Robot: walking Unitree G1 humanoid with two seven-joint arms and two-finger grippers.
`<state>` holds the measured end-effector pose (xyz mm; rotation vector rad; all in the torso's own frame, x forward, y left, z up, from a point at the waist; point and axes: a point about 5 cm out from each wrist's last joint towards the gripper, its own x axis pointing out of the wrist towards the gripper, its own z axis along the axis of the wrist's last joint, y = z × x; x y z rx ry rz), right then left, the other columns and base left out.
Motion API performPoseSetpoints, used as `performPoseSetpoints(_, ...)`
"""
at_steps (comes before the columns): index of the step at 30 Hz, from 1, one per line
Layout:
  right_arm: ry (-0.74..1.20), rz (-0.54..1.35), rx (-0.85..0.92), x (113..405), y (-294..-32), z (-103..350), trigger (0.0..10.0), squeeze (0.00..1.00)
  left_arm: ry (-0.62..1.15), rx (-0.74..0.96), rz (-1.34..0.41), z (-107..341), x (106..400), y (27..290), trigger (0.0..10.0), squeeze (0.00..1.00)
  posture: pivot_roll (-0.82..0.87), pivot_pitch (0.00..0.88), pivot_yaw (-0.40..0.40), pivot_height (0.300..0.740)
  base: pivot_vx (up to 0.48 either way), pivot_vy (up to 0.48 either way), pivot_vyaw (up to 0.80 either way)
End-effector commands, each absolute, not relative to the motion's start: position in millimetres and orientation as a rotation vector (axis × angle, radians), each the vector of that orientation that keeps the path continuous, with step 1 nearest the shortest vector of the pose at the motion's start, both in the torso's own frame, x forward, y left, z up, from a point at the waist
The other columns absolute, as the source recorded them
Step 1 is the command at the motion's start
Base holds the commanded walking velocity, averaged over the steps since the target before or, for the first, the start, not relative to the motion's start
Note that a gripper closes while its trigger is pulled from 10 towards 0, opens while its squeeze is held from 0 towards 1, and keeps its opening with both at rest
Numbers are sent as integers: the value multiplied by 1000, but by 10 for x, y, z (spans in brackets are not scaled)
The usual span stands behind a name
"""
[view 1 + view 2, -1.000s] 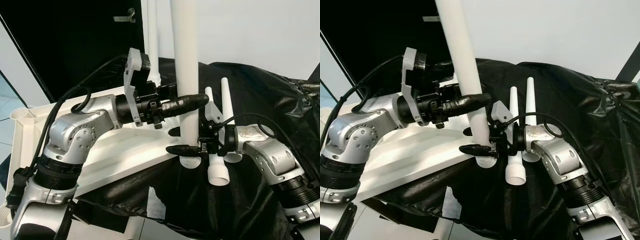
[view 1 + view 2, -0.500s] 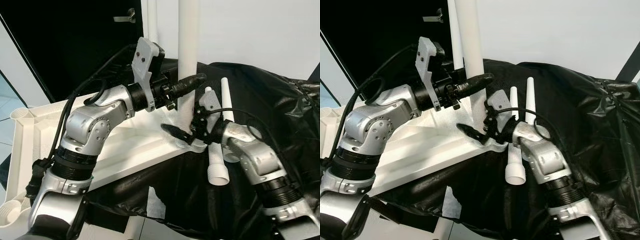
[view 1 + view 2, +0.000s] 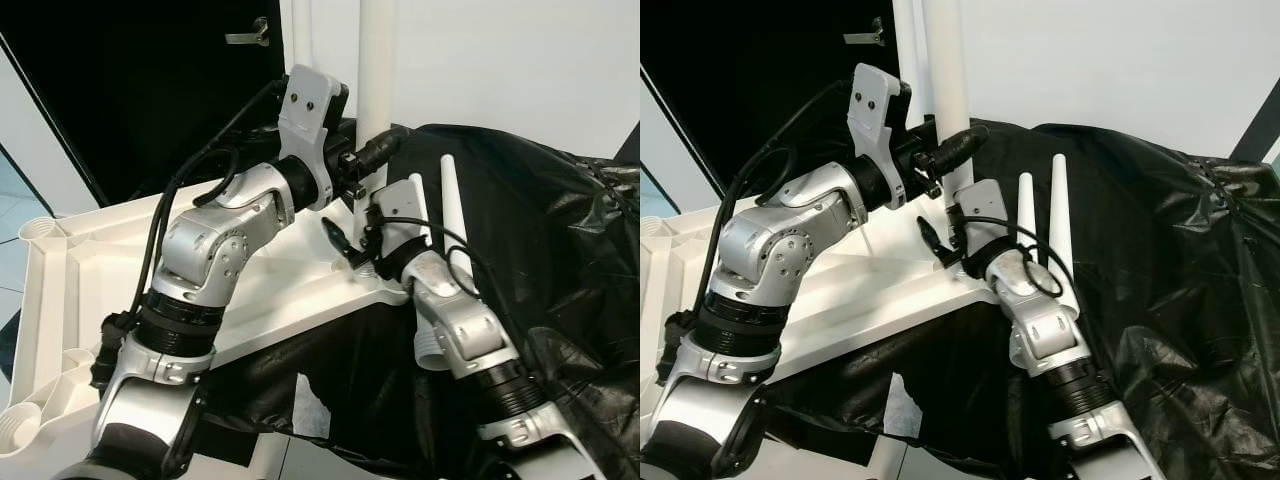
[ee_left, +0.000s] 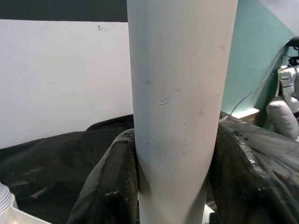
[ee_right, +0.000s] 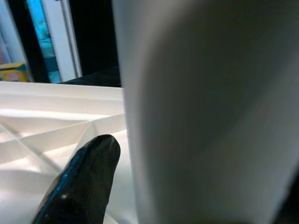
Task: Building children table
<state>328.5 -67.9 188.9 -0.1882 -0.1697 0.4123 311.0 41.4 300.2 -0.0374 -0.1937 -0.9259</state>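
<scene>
The white tabletop (image 3: 90, 270) lies underside up on my left, with round sockets at its corners. My left arm holds a white table leg (image 3: 375, 60) upright over its near right corner. My left gripper (image 3: 378, 148) is shut on the shaft; in the left wrist view both black fingers (image 4: 112, 186) press against the leg (image 4: 177, 116). My right gripper (image 3: 357, 248) is open around the leg's base just above the tabletop, where one finger (image 5: 84, 182) lies beside the leg (image 5: 210, 116). The socket under the base is hidden.
Two loose white legs (image 3: 448, 210) lie side by side on the black cloth (image 3: 540, 230) right of the tabletop. Another white leg (image 3: 303, 35) stands upright behind the held one. A dark doorway (image 3: 130, 90) is at the back left.
My left arm carried the upright leg away from me, from above the black cloth in front of the tabletop's edge to over its near right corner. The left grip stayed on it.
</scene>
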Motion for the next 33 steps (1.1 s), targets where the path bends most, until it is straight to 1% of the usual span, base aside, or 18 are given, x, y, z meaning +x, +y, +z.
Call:
performPoseSetpoints(1, -181, 354, -189, 3325, -691, 1905, 10000, 0, -214, -37, -868, 3083, 3124, 422, 10000, 0, 23, 0, 21, 740, 0, 0, 0)
performPoseSetpoints(11, -202, 311, -174, 3346, -623, 1920, 10000, 0, -218, -53, -845, 3110, 3128, 381, 10000, 0, 24, 0, 25, 740, 0, 0, 0)
performPoseSetpoints(12, -204, 308, -176, 3346, -617, 1918, 4314, 0, -220, -53, -842, 3114, 3129, 378, 10000, 0, 22, 0, 28, 740, 0, 0, 0)
performPoseSetpoints(13, -204, 308, -176, 3346, -617, 1918, 4314, 0, -220, -53, -842, 3114, 3129, 378, 10000, 0, 22, 0, 28, 740, 0, 0, 0)
performPoseSetpoints(14, -203, 304, -175, 3348, -616, 1915, 3255, 0, -221, -54, -840, 3119, 3130, 374, 10000, 0, 22, 0, 28, 740, 0, 0, 0)
performPoseSetpoints(15, -207, 307, -173, 3344, -611, 1917, 0, 0, -222, -54, -840, 3121, 3128, 372, 10000, 0, 23, 0, 29, 740, 0, 0, 0)
performPoseSetpoints(22, -215, 287, -172, 3355, -601, 1925, 0, 0, -226, -49, -837, 3127, 3123, 361, 10000, 0, 23, 0, 30, 740, 0, 0, 0)
performPoseSetpoints(26, -214, 281, -164, 3359, -600, 1925, 0, 0, -260, -32, -844, 3147, 3109, 357, 10000, 0, 23, 0, 30, 740, 0, 0, 0)
performPoseSetpoints(27, -211, 277, -159, 3361, -601, 1923, 6510, 0, -266, -45, -864, 3144, 3094, 355, 10000, 396, 22, 0, 31, 740, 0, 0, 0)
performPoseSetpoints(28, -211, 277, -159, 3361, -601, 1923, 6510, 0, -266, -45, -864, 3144, 3094, 355, 10000, 396, 22, 0, 31, 740, 0, 0, 0)
performPoseSetpoints(29, -206, 270, -151, 3364, -603, 1920, 10000, 0, -262, -65, -882, 3137, 3087, 359, 10000, 1000, 21, 0, 33, 740, 0, 0, 0)
performPoseSetpoints(33, -194, 257, -138, 3370, -613, 1908, 10000, 0, -274, -64, -870, 3140, 3087, 386, 10000, 1000, 21, 0, 35, 740, 0, 0, 0)
